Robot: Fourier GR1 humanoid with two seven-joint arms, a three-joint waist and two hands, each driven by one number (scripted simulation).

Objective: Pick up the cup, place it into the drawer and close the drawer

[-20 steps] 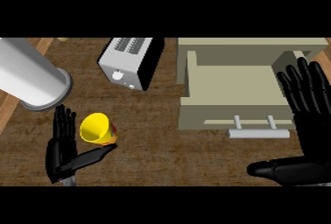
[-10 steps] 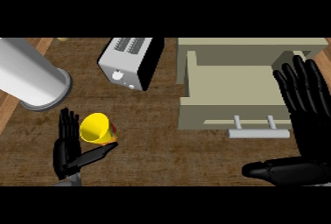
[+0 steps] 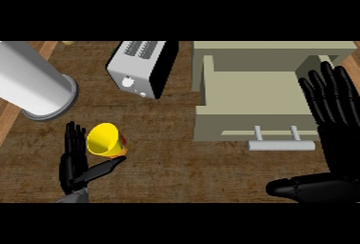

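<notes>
one brown wooden counter (image 3: pixel 183 167)

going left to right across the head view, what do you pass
grey cylinder → left hand → yellow cup → toaster → open drawer → right hand

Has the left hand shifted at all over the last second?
Yes, slightly. The left hand has crept toward the view's right and down, away from the steel cylinder, with the yellow cup beside its fingers.
</notes>
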